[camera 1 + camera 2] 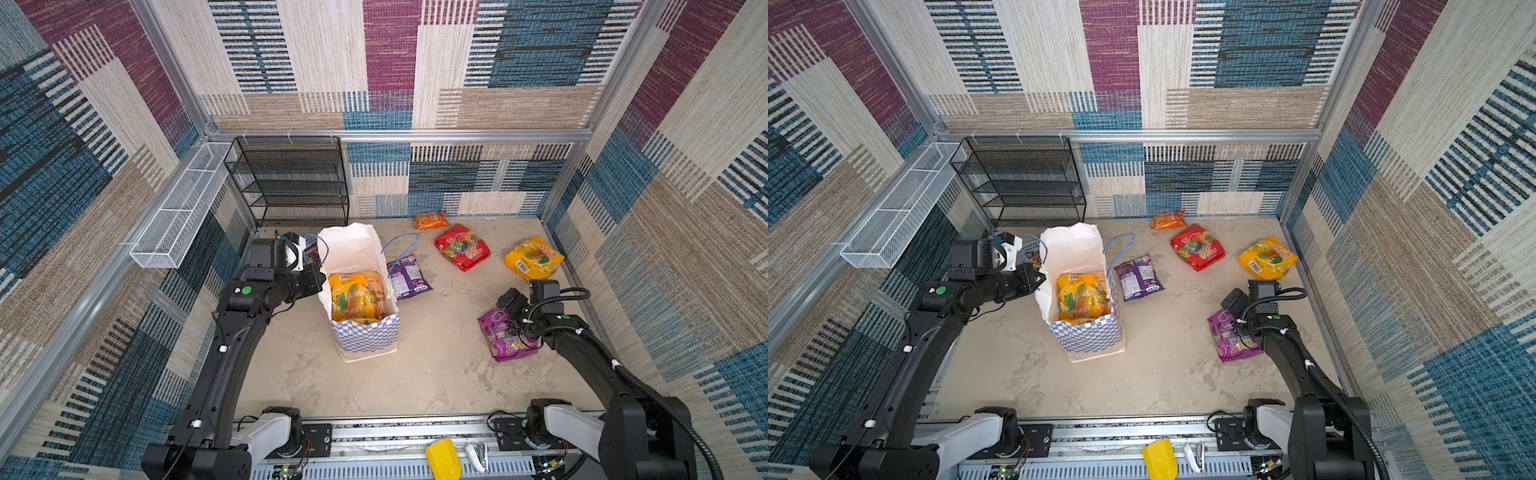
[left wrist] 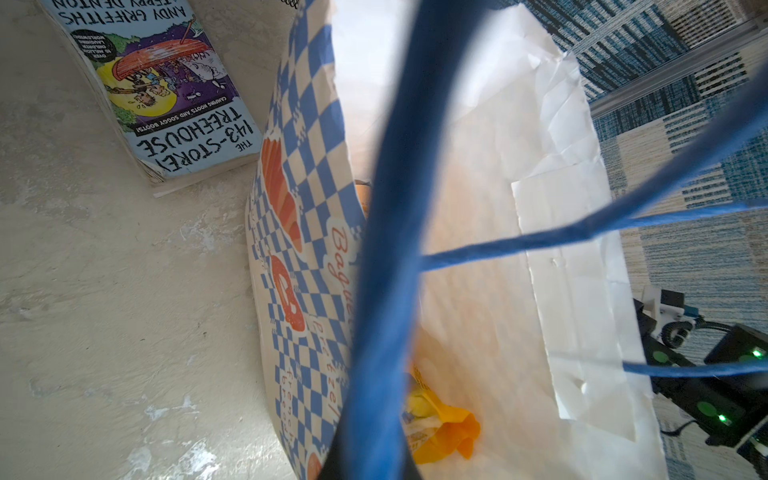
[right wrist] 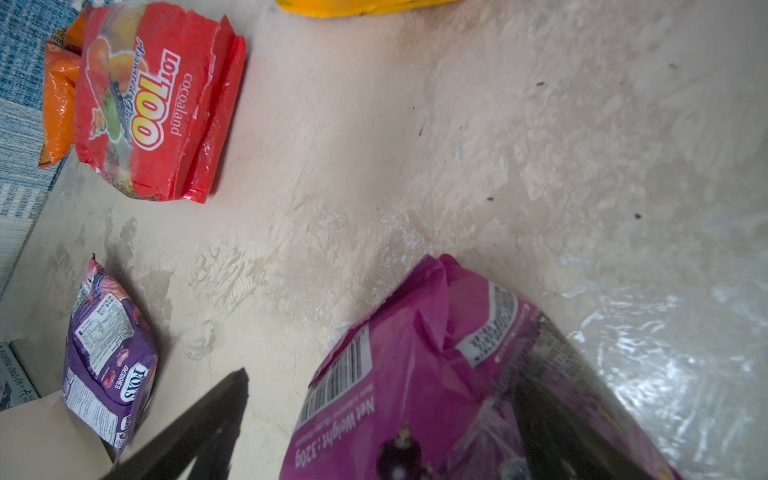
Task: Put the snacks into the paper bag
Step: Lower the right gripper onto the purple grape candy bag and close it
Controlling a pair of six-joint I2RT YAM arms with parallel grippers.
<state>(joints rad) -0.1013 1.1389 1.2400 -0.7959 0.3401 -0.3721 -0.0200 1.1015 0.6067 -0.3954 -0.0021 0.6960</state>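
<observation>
Right tool (image 3: 380, 378) is a little above the worktop (image 1: 415, 382), jaws spread wide, straddling the end of the magenta packet (image 1: 505, 338). One finger sits at the packet's clear side. The other stands off it with bare worktop between, so nothing is gripped. Straight ahead of that tool lies the yellow packet (image 1: 534, 258). Ahead and to its left is the red packet (image 1: 462, 248), with the small orange packet (image 1: 432, 219) just beyond. Further to the tool's left, the dark purple packet (image 1: 407, 277) lies just beside the paper bag (image 1: 365, 338).

Across the worktop, the left tool (image 1: 318, 279) is pinched together on the bag's rim, on the side facing it, right where the blue cord handle (image 2: 386, 249) comes off. The bag stands upright with its mouth open, and a yellow packet (image 1: 357, 297) and an orange-brown one are already down inside. Just past the left tool, a book (image 2: 166, 95) lies flat on the worktop, close beside the bag.
</observation>
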